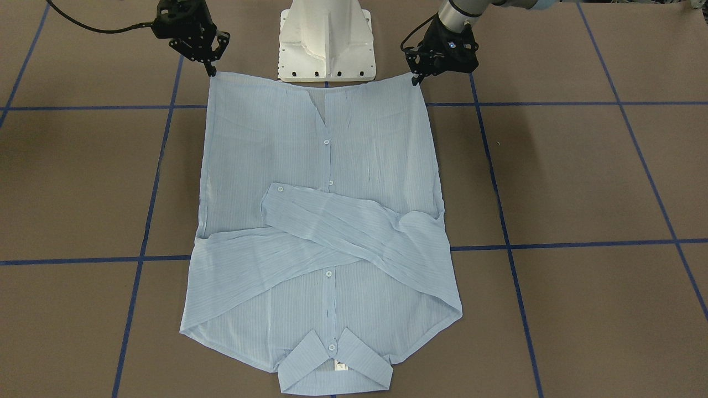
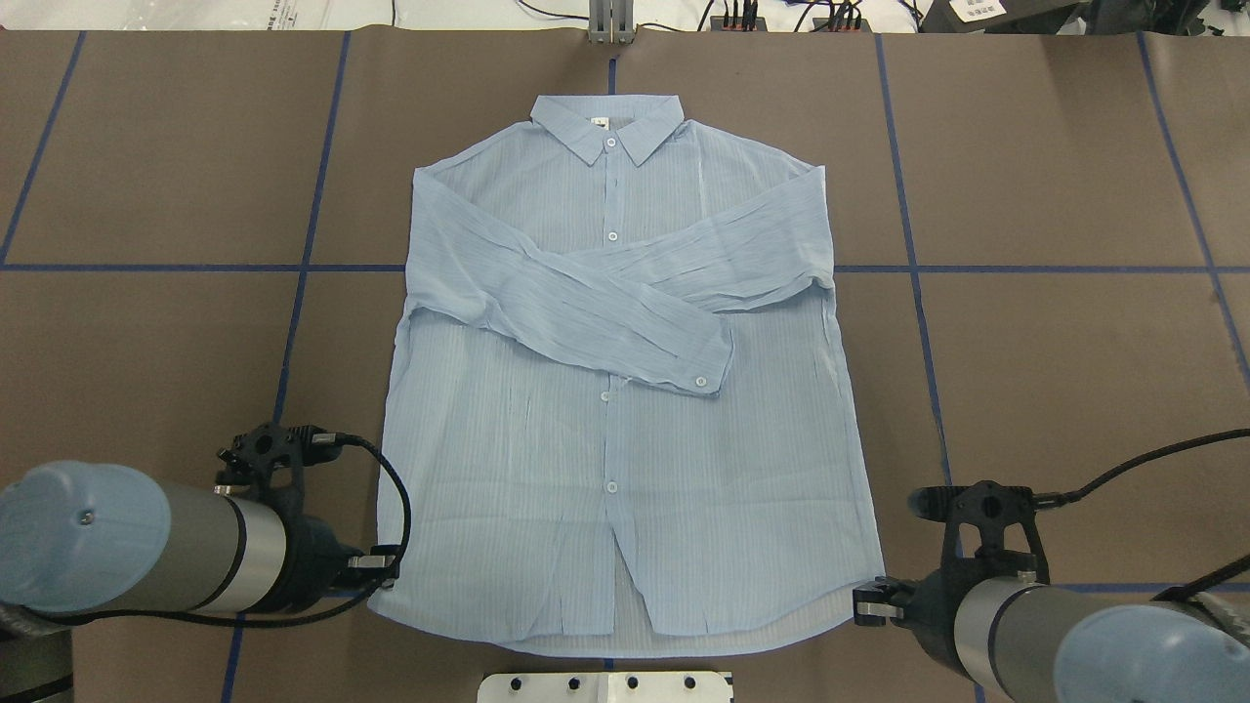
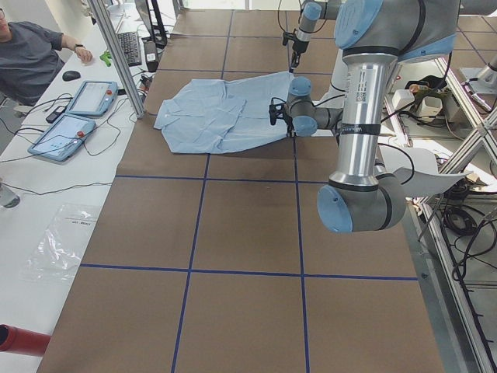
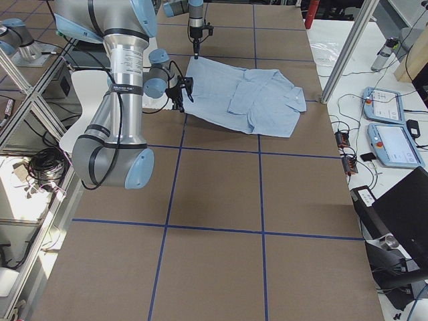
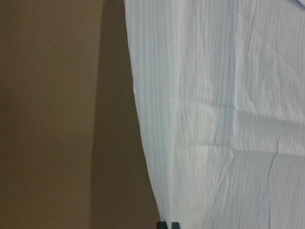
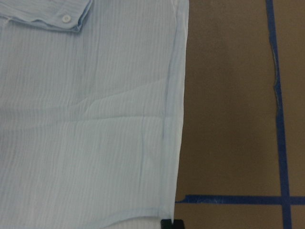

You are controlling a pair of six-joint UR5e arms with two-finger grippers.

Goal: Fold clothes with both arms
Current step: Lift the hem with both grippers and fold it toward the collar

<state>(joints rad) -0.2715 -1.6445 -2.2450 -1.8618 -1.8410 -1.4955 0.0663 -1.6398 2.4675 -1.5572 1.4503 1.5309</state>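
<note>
The black two-finger left gripper (image 2: 381, 568) is pinched closed on the near-left hem corner of the light blue, thin, finely striped button-up shirt (image 2: 635, 439). The shirt's hem end is lifted; the rest lies, sleeves crossed, on the brown tape-gridded table (image 2: 1055, 391). It is probably light, limp and slippery, so corner holds suit it. The black right gripper (image 2: 865, 602) clamps the opposite hem corner.

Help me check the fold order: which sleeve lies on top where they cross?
The sleeve coming from the robot's left side, its buttoned cuff showing. The other sleeve passes under it, cuff hidden.
</note>
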